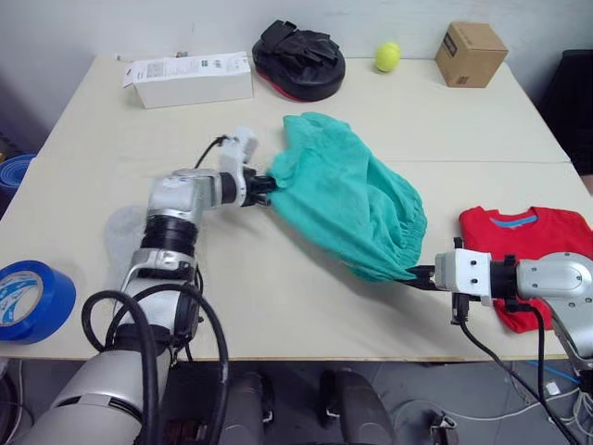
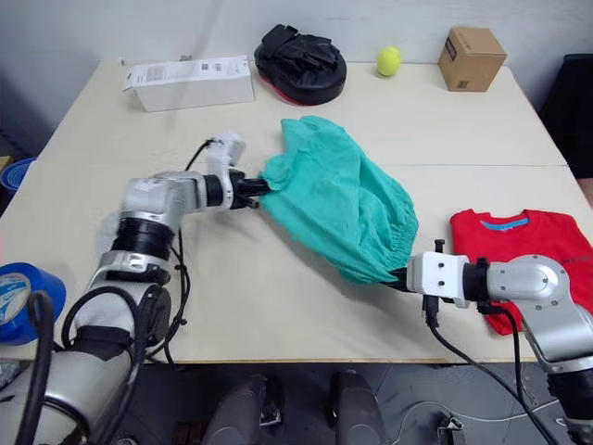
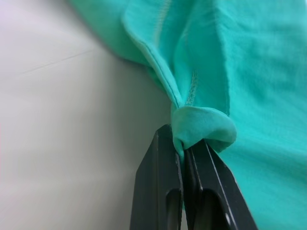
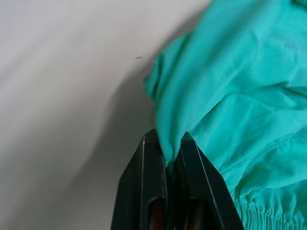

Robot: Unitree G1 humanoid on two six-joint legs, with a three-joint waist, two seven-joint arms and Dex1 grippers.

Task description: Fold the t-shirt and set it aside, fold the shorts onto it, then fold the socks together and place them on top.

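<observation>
Left eye view: right gripper (image 1: 422, 275) pinches waistband of teal-green soft fabric shorts (image 1: 347, 199); left gripper (image 1: 264, 184) clamps a hem fold. Shorts stretched mid-table. Bright red folded cotton t-shirt (image 1: 528, 250) lies right. Step: folding shorts. Next: likely lay flat on table.

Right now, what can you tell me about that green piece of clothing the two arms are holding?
The shorts are teal-green, of soft thin fabric with stitched hems and a gathered elastic waistband at the right edge. They are stretched between both arms over the table: the left gripper has its jaws shut on a folded hem corner, the right gripper pinches the edge by the waistband. The cloth bulges, rumpled, partly raised. The red t-shirt lies apart, to their right.
</observation>
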